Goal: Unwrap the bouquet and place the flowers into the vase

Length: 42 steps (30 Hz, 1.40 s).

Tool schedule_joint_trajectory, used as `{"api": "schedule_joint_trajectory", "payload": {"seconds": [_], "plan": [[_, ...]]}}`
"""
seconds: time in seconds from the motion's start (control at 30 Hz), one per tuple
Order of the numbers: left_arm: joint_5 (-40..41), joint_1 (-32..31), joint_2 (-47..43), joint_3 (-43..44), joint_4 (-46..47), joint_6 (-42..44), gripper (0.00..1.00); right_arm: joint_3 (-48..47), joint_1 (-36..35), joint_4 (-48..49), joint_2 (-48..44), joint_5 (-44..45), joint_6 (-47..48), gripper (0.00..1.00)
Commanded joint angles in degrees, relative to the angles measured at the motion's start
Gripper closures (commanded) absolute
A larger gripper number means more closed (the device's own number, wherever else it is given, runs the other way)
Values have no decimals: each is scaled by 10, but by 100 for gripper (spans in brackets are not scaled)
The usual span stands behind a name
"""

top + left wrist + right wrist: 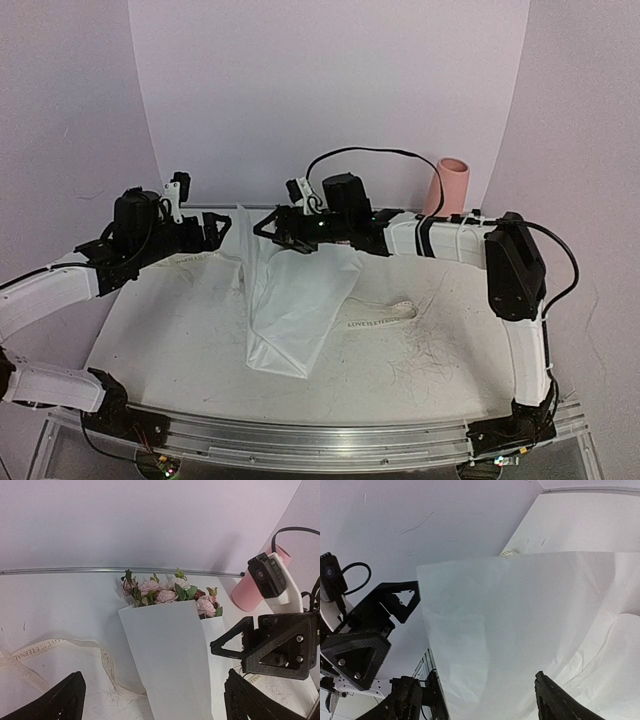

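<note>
White table [160, 330], flowers [165, 596] (left wrist only)

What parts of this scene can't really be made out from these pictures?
- Stems, left wrist view: the white paper covers everything below the flowers.
- The flowers, top view: out of sight, apparently under the right gripper.
- Base of the vase, top view: behind the right arm.
- Print on the ribbon, top view: too small to read.
- Right wrist view: paper covers about half of it; no flowers show.
</note>
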<state>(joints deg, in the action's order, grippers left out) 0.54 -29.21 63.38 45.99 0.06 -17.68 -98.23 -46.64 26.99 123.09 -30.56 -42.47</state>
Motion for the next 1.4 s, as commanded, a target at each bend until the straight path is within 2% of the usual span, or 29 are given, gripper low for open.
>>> {"api": "schedule_joint_trajectory", "payload": {"seconds": [0.0, 0.13, 0.23, 0.3, 0.4, 0.47, 0.53, 0.63, 0.73, 0.8, 0.9, 1.1, 1.37], "plan": [[-8, 0, 12, 37, -16, -21, 2, 27, 5, 13, -30, 4, -4, 23], [65, 0, 6, 47, -45, -31, 1, 36, 6, -46, -41, 72, 24, 23], [180, 0, -4, 50, -79, -44, 0, -17, -10, -190, -27, 183, 69, 14], [269, 0, -10, 49, -98, -61, 0, -40, -24, -248, -22, 269, 87, 11], [379, 0, -23, 46, -116, -88, 0, -24, -37, -264, -30, 316, 95, 2], [418, 0, -28, 47, -125, -90, 0, -6, -45, -267, -37, 347, 104, 2], [397, 0, -26, 52, -125, -65, 0, 6, -59, -269, -45, 376, 121, 2], [317, 0, -4, 63, -124, -31, 0, 22, -77, -276, -52, 409, 153, 2], [265, 0, 38, 68, -125, -36, 1, 36, -90, -291, -57, 419, 173, 2], [272, 1, 71, 72, -139, -83, 9, 49, -99, -294, -63, 423, 183, 3], [233, 4, 109, 65, -140, -107, 21, 64, -125, -302, -71, 449, 203, 4], [123, 20, 164, 46, -104, -126, 27, 66, -190, -327, -72, 521, 253, 4], [64, 40, 217, 26, -67, -132, 37, 14, -247, -349, -16, 590, 318, 4]]}}
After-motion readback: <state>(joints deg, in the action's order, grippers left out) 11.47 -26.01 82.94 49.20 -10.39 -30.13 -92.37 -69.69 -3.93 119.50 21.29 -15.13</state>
